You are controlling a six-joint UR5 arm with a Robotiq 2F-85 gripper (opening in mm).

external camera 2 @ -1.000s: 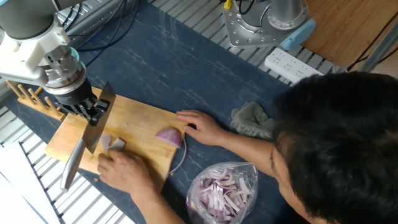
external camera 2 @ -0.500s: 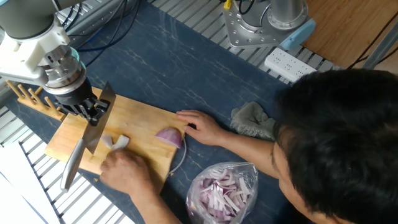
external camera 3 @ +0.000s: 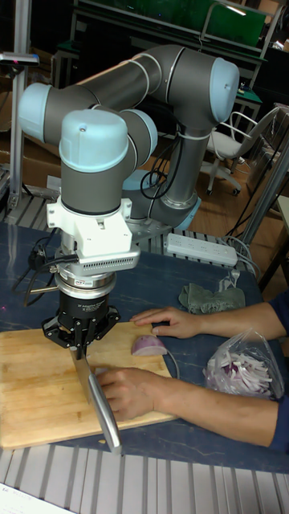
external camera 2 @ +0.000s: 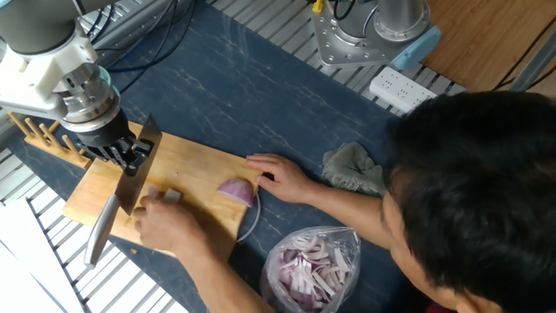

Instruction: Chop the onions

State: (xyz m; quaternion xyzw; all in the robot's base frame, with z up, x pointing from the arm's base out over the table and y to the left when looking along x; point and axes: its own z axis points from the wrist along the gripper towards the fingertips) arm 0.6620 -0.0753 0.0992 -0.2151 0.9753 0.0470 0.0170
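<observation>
Cutting board [external camera 2: 187, 156]: pale wood, matt, fine straight grain. Knife [external camera 2: 117, 209]: bare steel blade with a dull sheen, catching light along the flat. End effector [external camera 3: 80, 341]: black, matt housing under a shiny silver metal collar. Robot arm [external camera 3: 152, 88]: smooth grey shell with glossy light-blue plastic joint caps. Counter [external camera 2: 252, 96]: dark blue covering, matt, with faint marbled streaks; ribbed metal slats at its edges. Purple onion half [external camera 2: 236, 192]: glossy, smooth skin. Bag [external camera 2: 313, 265]: clear crinkled plastic, shiny. Rag [external camera 2: 352, 167]: grey-green cloth, rumpled and matt. Power strip [external camera 2: 408, 87]: white plastic.
</observation>
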